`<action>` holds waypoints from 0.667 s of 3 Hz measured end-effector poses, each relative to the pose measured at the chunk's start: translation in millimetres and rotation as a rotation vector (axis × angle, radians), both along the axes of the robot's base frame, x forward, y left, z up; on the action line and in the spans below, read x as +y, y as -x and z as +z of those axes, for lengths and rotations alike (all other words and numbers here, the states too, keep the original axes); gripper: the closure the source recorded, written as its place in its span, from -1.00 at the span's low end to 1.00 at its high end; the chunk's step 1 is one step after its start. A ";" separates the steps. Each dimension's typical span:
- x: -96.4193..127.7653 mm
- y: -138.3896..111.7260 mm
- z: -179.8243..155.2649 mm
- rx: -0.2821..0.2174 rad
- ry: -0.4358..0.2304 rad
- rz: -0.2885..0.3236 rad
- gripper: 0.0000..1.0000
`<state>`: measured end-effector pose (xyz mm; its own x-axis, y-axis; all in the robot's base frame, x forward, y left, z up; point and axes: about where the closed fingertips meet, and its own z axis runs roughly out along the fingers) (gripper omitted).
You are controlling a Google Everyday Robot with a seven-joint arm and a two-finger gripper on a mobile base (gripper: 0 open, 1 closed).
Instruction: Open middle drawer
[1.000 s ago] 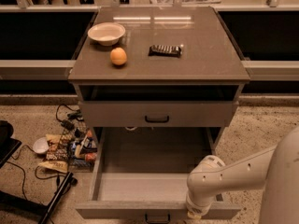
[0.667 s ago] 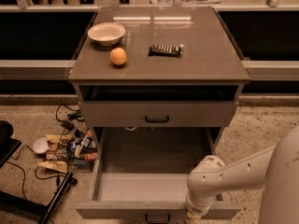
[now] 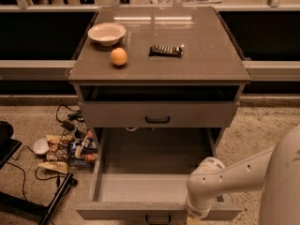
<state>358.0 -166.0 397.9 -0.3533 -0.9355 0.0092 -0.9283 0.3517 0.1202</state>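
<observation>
The grey cabinet (image 3: 159, 64) has its upper drawer (image 3: 157, 114) shut. The middle drawer (image 3: 150, 182) below it is pulled far out, showing a plain grey empty interior. Its front panel (image 3: 117, 212) lies along the bottom edge of the view, with the black pull handle (image 3: 158, 218) at its centre. My white arm (image 3: 220, 177) comes in from the lower right and bends down over the drawer front's right part. The gripper itself is at the bottom edge of the view, just right of the handle. Any drawer beneath the open one is hidden.
On the cabinet top sit a white bowl (image 3: 107, 33), an orange (image 3: 118, 56) and a dark snack bar (image 3: 165, 50). Snack packets, a small bowl and cables (image 3: 61, 146) litter the floor at the left. A black stand leg (image 3: 51, 203) lies at the lower left.
</observation>
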 end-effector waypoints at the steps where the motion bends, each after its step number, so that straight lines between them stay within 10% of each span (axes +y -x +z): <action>1: -0.2 0.6 -0.3 0.001 0.000 0.000 -1.00; 2: -10.7 -0.9 30.4 -0.016 -0.022 0.008 -1.00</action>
